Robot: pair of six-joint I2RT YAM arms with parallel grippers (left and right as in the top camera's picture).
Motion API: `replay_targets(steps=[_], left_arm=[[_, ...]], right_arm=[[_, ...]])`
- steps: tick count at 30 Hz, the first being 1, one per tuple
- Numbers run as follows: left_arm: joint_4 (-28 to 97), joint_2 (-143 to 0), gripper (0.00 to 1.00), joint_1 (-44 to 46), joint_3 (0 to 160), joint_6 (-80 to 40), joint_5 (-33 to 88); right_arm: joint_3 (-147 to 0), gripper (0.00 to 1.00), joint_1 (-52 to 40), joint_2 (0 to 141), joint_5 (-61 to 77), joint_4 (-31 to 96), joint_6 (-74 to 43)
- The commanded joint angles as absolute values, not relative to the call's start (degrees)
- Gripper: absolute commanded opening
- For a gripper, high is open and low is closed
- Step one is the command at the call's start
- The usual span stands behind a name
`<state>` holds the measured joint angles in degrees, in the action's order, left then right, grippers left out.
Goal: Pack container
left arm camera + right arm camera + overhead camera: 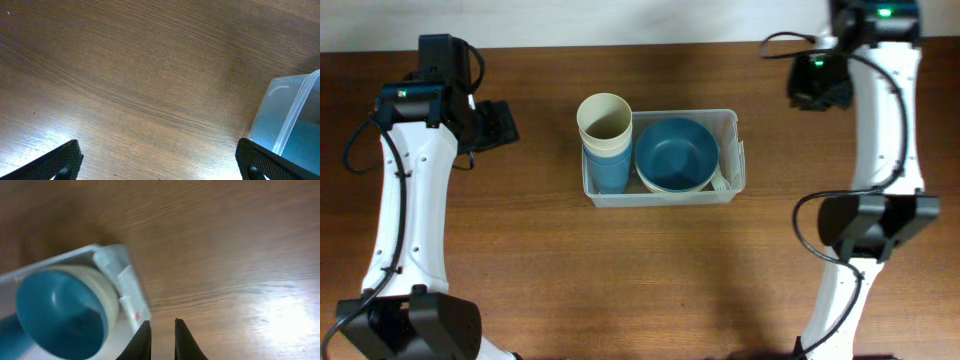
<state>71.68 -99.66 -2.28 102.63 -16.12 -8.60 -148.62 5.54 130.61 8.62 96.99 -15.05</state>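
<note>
Brown wood-grain table (520, 250), bare apart from the work at its middle. The container (660, 203), a clear bin, sits centred between my two arms and serves as my reference. Left arm stands well to the container's left, right arm off its far-right corner; neither touches it. Inside, toward the container's right: a blue bowl (677, 150) nested in a cream bowl (670, 186), probably stacked to save floor space. Toward its left end: a cream cup (605, 118) upright, seated in a blue cup (607, 172), the stack rising above the rim. Against the right end wall, a white wrapped item (127, 287) is tucked beside the bowls; cannot tell what it is. My left gripper (160, 162) has its fingers spread wide, nothing between them, the container's corner just showing at the edge of that wrist view. My right gripper (163, 340) has fingers drawn nearly together with only a slim gap, gripping nothing, over bare wood beside the container. Judgement: packing looks complete or close to it; both arms clear so nothing gets knocked.
</note>
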Motion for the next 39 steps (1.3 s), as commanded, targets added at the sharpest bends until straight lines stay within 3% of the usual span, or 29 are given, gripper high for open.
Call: replay_targets(steps=[1,3,4,5,6,24,39], left_arm=[[71.59,-99.61,1.0,-2.11,102.24,-16.71,-8.84],[71.59,-99.61,1.0,-2.13,102.24,-16.71,-8.84],[71.57,-99.63,1.0,-2.13,102.24,-16.71,-8.84],[71.57,-99.61,1.0,-2.13,102.24,-16.71,-8.84],[71.57,-99.63,1.0,-2.13,102.24,-16.71,-8.84],[71.57,-99.63,1.0,-2.13,102.24,-16.71,-8.84],[71.57,-99.63,1.0,-2.13,102.24,-16.71,-8.84]], right_arm=[[-149.99,0.14,7.42,124.07,10.52,97.34,-14.46],[-149.86,0.21,7.92,121.58,10.63,97.36,-12.8],[-149.49,0.32,7.9,120.14,11.11,97.36,-12.4],[-148.99,0.57,7.88,118.76,11.55,97.36,-12.25],[-147.68,0.99,7.55,116.31,12.05,97.36,-12.08],[-109.84,0.99,5.93,83.22,17.61,97.34,-11.0],[-105.32,0.99,5.96,73.36,21.91,97.32,-10.94]])
